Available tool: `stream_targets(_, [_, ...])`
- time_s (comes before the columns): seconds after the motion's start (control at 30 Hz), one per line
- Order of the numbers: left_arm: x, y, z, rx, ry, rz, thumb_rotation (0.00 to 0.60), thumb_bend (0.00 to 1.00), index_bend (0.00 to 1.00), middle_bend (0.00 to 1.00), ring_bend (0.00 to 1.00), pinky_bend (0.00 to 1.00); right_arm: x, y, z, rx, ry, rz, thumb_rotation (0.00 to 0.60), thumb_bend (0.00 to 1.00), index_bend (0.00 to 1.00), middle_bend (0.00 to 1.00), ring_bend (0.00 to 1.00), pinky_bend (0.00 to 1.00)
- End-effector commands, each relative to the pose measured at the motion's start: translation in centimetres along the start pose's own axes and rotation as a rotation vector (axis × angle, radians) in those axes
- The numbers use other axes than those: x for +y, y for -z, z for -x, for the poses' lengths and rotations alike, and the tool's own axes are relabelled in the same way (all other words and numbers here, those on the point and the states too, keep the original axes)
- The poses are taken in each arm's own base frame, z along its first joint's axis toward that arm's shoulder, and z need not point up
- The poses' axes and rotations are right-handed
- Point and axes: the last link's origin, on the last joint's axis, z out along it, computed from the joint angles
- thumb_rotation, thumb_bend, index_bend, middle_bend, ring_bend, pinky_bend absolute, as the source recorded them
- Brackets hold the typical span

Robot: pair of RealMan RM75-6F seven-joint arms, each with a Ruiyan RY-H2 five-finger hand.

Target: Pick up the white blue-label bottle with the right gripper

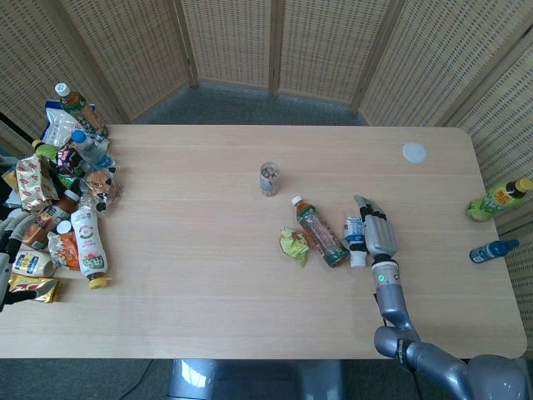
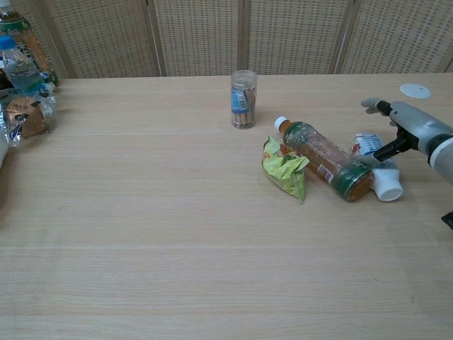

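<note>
The white blue-label bottle (image 1: 356, 240) (image 2: 374, 168) lies on its side on the table, white cap toward the front edge, pressed against a tea bottle on its left. My right hand (image 1: 376, 235) (image 2: 409, 128) hovers just right of it and slightly above, fingers stretched out and apart, holding nothing. In the chest view its dark thumb reaches down to the bottle's upper side; whether it touches is unclear. At the far left edge of the head view my left hand (image 1: 7, 242) shows, its fingers and thumb spread open.
An amber tea bottle (image 1: 318, 232) (image 2: 324, 159) and a crumpled green wrapper (image 1: 293, 245) lie left of the target. A clear jar (image 1: 269, 179) stands farther back. A white lid (image 1: 414, 152) sits at back right. Snacks and bottles crowd the left edge (image 1: 67, 200).
</note>
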Motion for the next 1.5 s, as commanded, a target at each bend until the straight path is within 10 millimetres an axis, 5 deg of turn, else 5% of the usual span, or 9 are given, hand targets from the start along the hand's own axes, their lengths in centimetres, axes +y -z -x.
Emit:
stream_targets(0.03, [0.0, 0.0, -0.1, 0.002, -0.001, 0.0, 0.6, 0.0, 0.0, 0.0, 0.0, 0.0, 0.4, 0.2, 0.3, -0.004, 0.018, 0.004, 0.6, 0.0, 0.0, 0.0, 0.0, 0.0])
stream_targets(0.23, [-0.1, 0.1, -0.2, 0.004, 0.001, -0.004, 0.6, 0.0, 0.0, 0.0, 0.0, 0.0, 2.7, 0.7, -0.5, 0.014, 0.069, 0.028, 0.6, 0.0, 0.0, 0.0, 0.0, 0.0])
stream_targets(0.67, [0.3, 0.1, 0.2, -0.007, -0.001, 0.008, 0.6, 0.0, 0.0, 0.0, 0.0, 0.0, 8.1, 0.8, -5.8, 0.094, 0.116, 0.102, 0.6, 0.0, 0.0, 0.0, 0.0, 0.0])
stream_targets(1.5, [0.3, 0.1, 0.0, -0.004, 0.008, 0.011, 0.6, 0.0, 0.0, 0.0, 0.0, 0.0, 5.2, -0.5, -2.7, -0.014, 0.179, 0.044, 0.6, 0.0, 0.0, 0.0, 0.0, 0.0])
